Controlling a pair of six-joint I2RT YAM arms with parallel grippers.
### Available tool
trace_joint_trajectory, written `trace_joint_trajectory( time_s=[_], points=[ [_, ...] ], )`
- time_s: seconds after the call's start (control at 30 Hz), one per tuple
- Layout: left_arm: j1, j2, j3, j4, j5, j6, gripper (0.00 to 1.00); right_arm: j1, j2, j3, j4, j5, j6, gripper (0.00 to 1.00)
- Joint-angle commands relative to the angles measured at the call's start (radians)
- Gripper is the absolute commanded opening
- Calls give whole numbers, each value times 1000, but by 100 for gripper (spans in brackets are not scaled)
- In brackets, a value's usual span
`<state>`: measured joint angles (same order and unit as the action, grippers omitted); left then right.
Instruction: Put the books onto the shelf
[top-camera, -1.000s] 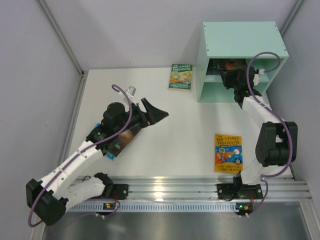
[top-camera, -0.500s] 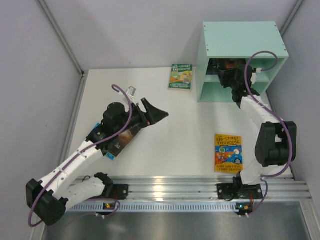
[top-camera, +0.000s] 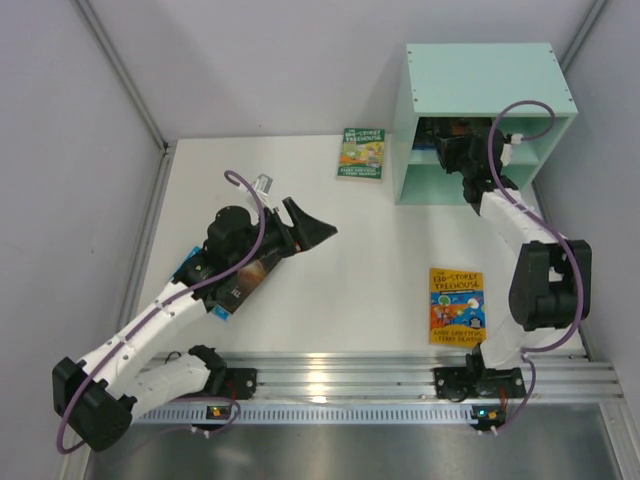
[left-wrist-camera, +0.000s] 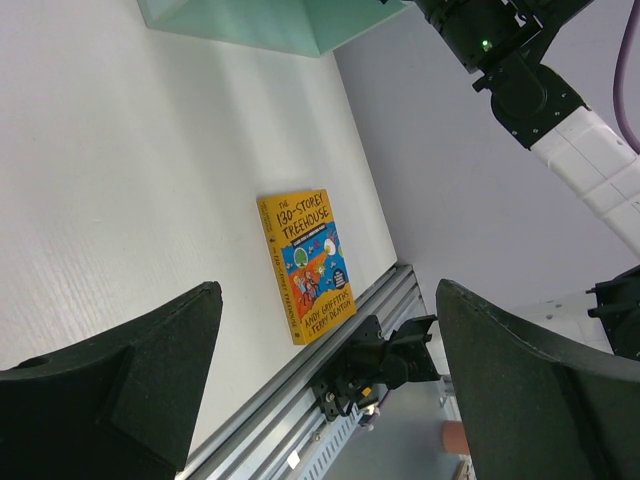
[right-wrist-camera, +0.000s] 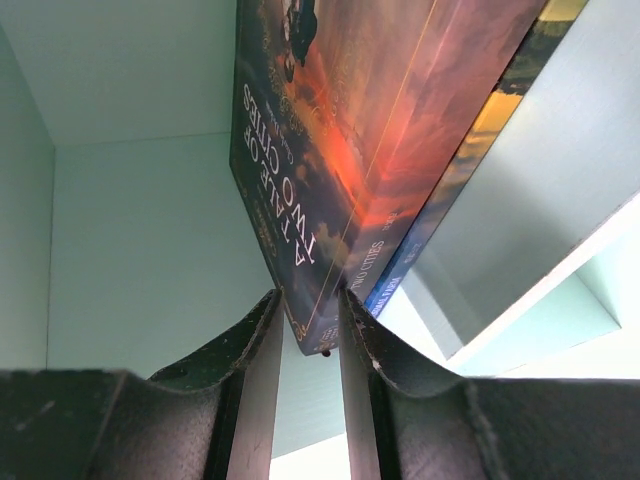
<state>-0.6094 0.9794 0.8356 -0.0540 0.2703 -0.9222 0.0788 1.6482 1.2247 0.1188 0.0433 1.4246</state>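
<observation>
right pincer (right-wrist-camera: 310, 312) grips a dark sunset-covered paperback (right-wrist-camera: 340, 150) inside the mint-green wooden shelf (top-camera: 480, 80); left pincer (top-camera: 312, 222) gapes empty; green paperback (top-camera: 361, 152) and orange-yellow paperback (top-camera: 457, 305) lie unshelved

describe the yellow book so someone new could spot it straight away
Start at the white table, then its near edge beside the right arm's base. The yellow book lies flat there, cover up. Its orange-yellow cover sets it apart from the green book by the shelf.

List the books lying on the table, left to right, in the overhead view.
A pile of books under the left arm → green book → orange-yellow book.
</observation>
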Motion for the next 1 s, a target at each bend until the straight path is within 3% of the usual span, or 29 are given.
trace_joint_trajectory(
  time_s=[0.0, 0.3, 0.57, 0.83, 0.97],
  points=[
    [3, -19, -4, 42, -9, 0, 93, 21, 16, 61, 44, 13, 5, 28],
    [2, -24, 3, 28, -16, 14, 93, 15, -33, 16, 39, -3, -10, 29],
    [5, -54, 45, -63, -66, 72, 93, -11, -246, -63, -89, -37, -145, 33],
    [5, -137, 63, -253, -100, 146, 96, -33, -553, -230, -411, -129, -507, 42],
    [5, -145, 37, -299, 13, 161, 96, -109, -672, -310, -596, -174, -700, 52]
  ],
)
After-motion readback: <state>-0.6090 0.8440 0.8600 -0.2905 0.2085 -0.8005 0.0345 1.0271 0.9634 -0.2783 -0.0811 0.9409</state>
